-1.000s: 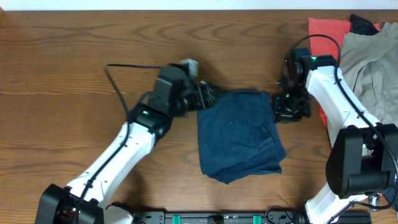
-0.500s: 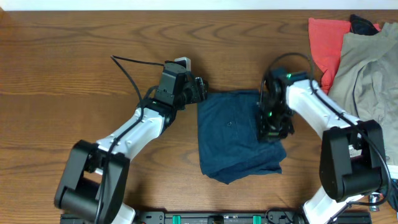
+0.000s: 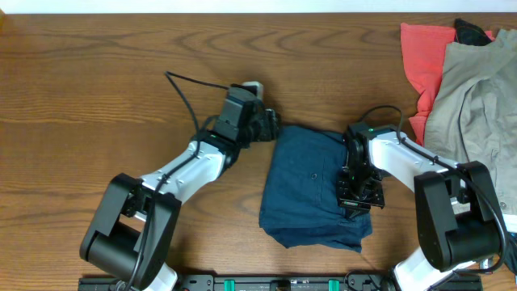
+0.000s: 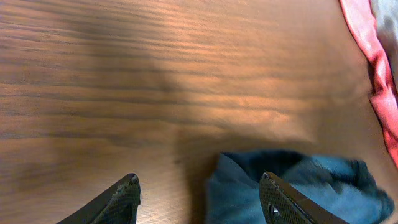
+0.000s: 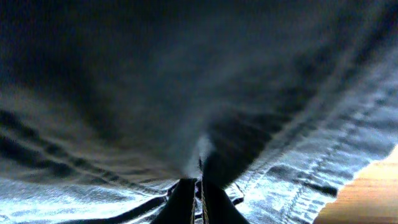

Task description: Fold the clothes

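Navy shorts point(image 3: 311, 186): folded on bench point(image 3: 97, 97), between my arms.
Left gripper point(image 4: 199, 186): wide, empty, beside top corner.
Right gripper point(image 5: 194, 186): narrow, apparently pinching cloth.
Advice: I'd lift low, pull evenly.

The counter point(image 3: 97, 81) is seen to be of brown wood, with a marked wavy grain and a smooth, faintly satin finish. The navy shorts point(image 3: 311, 186) are made of soft, matt cloth; stitched seams and fine creases are shown in the right wrist view. The coral-red cloth point(image 3: 420, 56) and the khaki-grey garment point(image 3: 477, 89) are likewise matt fabric, the latter rumpled. The arm shells point(image 3: 182, 170) are formed of smooth white plastic, faintly glossy. The fingers point(image 4: 124, 200) of the left pincer point(image 4: 199, 180) are finished in black, finely textured matt material.
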You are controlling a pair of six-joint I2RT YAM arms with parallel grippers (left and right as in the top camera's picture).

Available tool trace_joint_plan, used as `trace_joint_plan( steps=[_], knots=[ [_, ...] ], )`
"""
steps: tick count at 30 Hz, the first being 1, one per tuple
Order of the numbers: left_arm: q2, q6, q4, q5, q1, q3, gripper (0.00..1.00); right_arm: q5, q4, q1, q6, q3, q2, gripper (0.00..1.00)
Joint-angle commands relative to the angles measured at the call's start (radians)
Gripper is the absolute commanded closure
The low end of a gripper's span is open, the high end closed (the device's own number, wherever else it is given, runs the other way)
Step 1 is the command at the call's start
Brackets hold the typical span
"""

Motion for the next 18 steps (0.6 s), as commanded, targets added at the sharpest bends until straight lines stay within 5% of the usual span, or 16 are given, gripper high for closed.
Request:
trace_joint_plan(
  steps=[1, 11, 18],
  knots=[
    [0.013, 0.067, -0.013, 0.001, -0.028, 0.008, 0.37, 0.108, 0.046, 0.006, 0.091, -0.047, 0.034, 0.92],
    [0.030, 0.063, -0.050, 0.003, -0.032, 0.008, 0.28, 0.106, 0.051, 0.007, 0.105, -0.047, 0.034, 0.87],
    [0.094, 0.063, -0.044, 0.161, -0.047, 0.008, 0.23, 0.106, 0.052, 0.007, 0.105, -0.047, 0.034, 0.87]
  ],
)
